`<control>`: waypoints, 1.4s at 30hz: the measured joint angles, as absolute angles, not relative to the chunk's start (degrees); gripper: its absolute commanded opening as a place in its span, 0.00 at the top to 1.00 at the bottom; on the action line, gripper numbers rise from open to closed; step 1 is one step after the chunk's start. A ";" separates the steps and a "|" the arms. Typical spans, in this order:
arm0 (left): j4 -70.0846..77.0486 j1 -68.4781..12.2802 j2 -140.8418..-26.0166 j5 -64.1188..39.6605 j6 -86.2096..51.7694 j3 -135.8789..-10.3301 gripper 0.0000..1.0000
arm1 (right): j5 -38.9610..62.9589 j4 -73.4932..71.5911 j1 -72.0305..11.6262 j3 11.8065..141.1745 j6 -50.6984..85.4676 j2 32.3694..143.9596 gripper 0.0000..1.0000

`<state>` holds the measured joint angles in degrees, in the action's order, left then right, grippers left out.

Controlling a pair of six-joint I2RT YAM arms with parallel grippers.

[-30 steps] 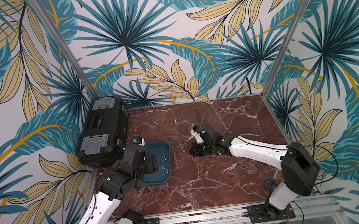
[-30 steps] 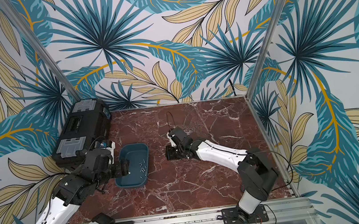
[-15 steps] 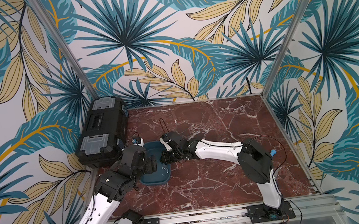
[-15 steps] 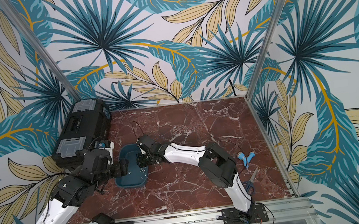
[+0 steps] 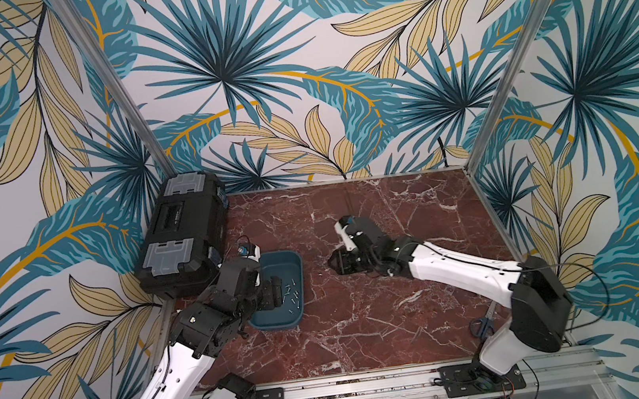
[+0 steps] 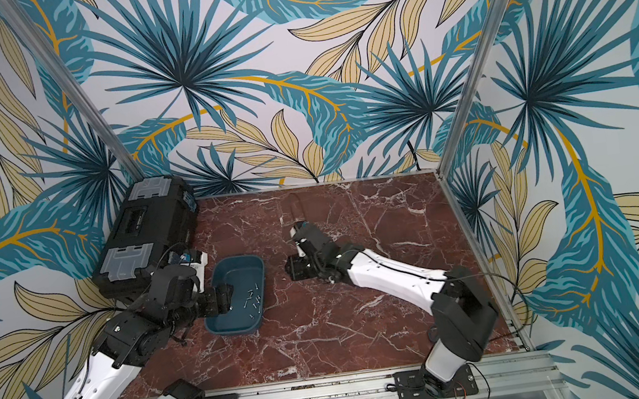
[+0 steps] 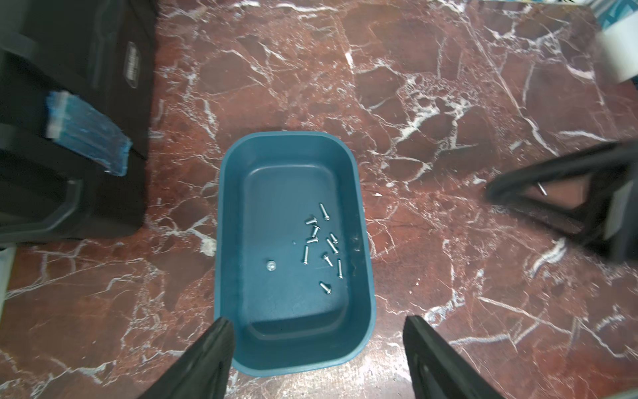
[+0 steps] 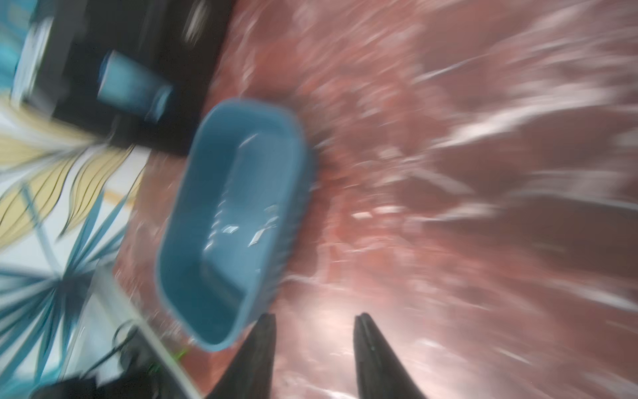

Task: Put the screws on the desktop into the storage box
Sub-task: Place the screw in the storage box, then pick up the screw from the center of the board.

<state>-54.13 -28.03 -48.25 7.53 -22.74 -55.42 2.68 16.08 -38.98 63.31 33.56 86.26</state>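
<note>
Screws [image 7: 319, 241]: about ten lie loose in the box [image 7: 359, 214], bunched toward one long wall. Left gripper [image 7: 317, 318]: jaws wide apart over the box's near end, clamping nothing. Right gripper [image 8: 316, 314]: jaws part-way apart, empty, above the desktop [image 7: 448, 103] near the box. Handling, as judged: screws are light, rigid, smooth and prone to roll; pinch across the shank, fingertips low

teal, sand and red marble all around

the storage box [image 7: 276, 193] is dark teal-blue with silvery screws [image 7: 305, 254] inside; the desktop [image 5: 387, 325] is reddish-brown marble with white veins; the toolbox [image 5: 184, 229] is black with grey latches [image 5: 169, 257]; the walls [image 5: 220, 76] carry teal and sand-yellow leaves on off-white; the arms [image 5: 463, 270] are white and black; the scissors [image 5: 484, 326] have blue handles.
</note>
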 measured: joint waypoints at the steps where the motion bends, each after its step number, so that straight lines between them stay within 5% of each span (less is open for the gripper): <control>1: -53.80 -28.14 -49.15 6.35 -23.00 -55.42 0.21 | 1.41 15.97 -34.94 59.79 33.58 82.76 0.59; 7: -47.70 -39.03 -60.20 5.04 -27.75 -55.48 0.22 | -8.58 18.65 -17.63 42.57 34.02 69.23 0.58; 18: -37.08 -54.74 -102.48 2.50 -37.19 -78.39 0.28 | -19.51 20.29 -8.43 31.68 37.71 63.75 0.59; 28: -34.39 -56.90 -126.45 -0.73 -41.93 -100.40 0.35 | -16.12 17.65 -3.01 27.70 38.81 62.26 0.59; 42: -43.20 -58.37 -141.29 3.75 -40.27 -124.31 0.42 | -11.07 14.20 -1.72 27.51 38.83 64.64 0.60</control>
<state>-43.20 -58.37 -141.29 3.75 -40.27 -124.31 -11.07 14.20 -1.72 27.51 38.83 64.64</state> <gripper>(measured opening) 0.599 0.404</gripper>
